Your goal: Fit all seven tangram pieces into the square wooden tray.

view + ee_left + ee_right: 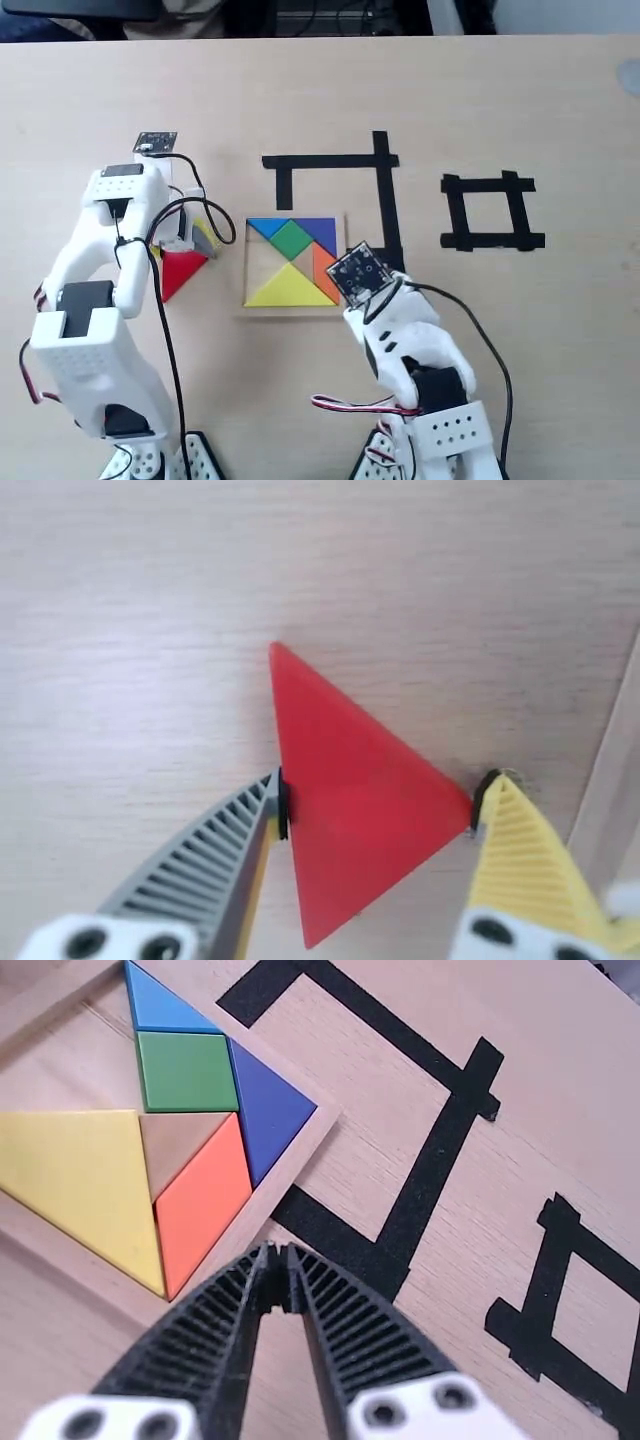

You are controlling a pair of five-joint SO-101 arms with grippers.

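Left arm (95,300): white, on the left side of the table (300,90), bent in toward the middle.
Left gripper (380,802): clamped on the red triangle. The grey finger (215,865) presses one edge and the yellow finger (515,840) meets the opposite corner.
Red triangle (355,800): flat on the bare tabletop, outside the tray and just beside its left edge in the high view (180,272).
Tray (262,260): square, light wood, lying flat between the two arms – bare floor shows along its left side.
Pieces in the tray: a light blue triangle (265,227) at the far left corner, then a green square (292,240), a dark blue piece (322,230), an orange piece (325,275) and a large yellow triangle (288,288) along the near edge. All lie flat and touch their neighbours.
Tan triangle (180,1145): set between green, orange and yellow – piece or bare floor, cannot tell.
Right arm (410,340): its wrist is over the tray's near right corner.
Right gripper (278,1265): black fingers pressed together, gripping nothing, above the table just off the tray's rim.
Tape marks: a black outline (335,160) behind and right of the tray, and a smaller black square (490,212) farther right.
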